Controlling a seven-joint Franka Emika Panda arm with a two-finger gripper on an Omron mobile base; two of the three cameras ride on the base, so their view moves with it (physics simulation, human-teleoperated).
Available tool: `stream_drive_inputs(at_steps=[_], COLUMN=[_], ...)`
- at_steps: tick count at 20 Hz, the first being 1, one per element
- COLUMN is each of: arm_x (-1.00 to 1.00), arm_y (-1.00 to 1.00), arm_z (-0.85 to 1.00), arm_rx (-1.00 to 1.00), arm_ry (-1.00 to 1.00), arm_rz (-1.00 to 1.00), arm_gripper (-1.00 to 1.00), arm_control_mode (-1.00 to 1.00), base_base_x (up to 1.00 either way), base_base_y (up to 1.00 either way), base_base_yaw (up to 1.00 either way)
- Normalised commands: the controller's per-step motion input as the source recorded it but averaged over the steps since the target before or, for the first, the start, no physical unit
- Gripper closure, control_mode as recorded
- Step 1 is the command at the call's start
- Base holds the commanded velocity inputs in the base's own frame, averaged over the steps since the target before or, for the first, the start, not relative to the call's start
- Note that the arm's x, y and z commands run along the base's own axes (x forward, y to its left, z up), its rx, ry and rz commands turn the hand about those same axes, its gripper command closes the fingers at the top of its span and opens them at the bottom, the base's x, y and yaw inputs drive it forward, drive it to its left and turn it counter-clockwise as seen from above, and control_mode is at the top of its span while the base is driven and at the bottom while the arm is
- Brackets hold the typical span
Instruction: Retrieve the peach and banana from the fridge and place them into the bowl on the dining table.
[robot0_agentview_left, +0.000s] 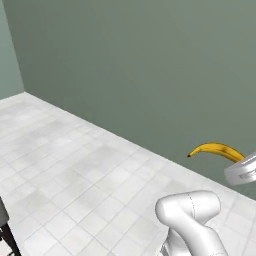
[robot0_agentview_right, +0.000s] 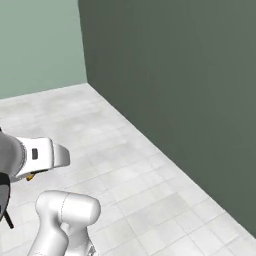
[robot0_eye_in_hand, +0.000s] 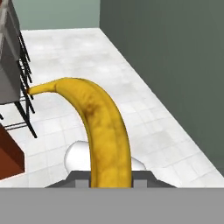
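Banana in transit: the fruit was held at the hand, rising from between the fingers in the hand view and arching up and over to a slim stem tip at upper left; the fingers appeared clamped on its lower end, although the contact itself was masked by the fruit. In the left base view the banana jutted from the white hand at the right edge, carried high above the pale tiled floor and in front of a grey-green wall. Its skin was bright yellow with brownish mottling along the inner curve and a dark stem end (a ripe look, smooth and firm enough to hold). The step in hand was judged to be the carry toward the dining table; a reddish-brown slab edge and dark chair legs lay at the left of the hand view. The next move called for bringing the base to the dining table and finding the bowl before any release.
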Motion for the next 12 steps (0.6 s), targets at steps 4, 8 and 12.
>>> stream_drive_inputs(at_steps=[4,8,12], arm_x=[0.0,0.0,0.0], arm_y=[0.0,0.0,0.0], arm_z=[0.0,0.0,0.0], arm_rx=[0.0,0.0,0.0], arm_ry=[0.0,0.0,0.0], arm_rz=[0.0,0.0,0.0], arm_gripper=[1.0,1.0,1.0], arm_control_mode=[1.0,1.0,1.0], base_base_x=[1.0,1.0,1.0], base_base_y=[0.0,0.0,0.0], base_base_yaw=[0.41,0.39,0.36])
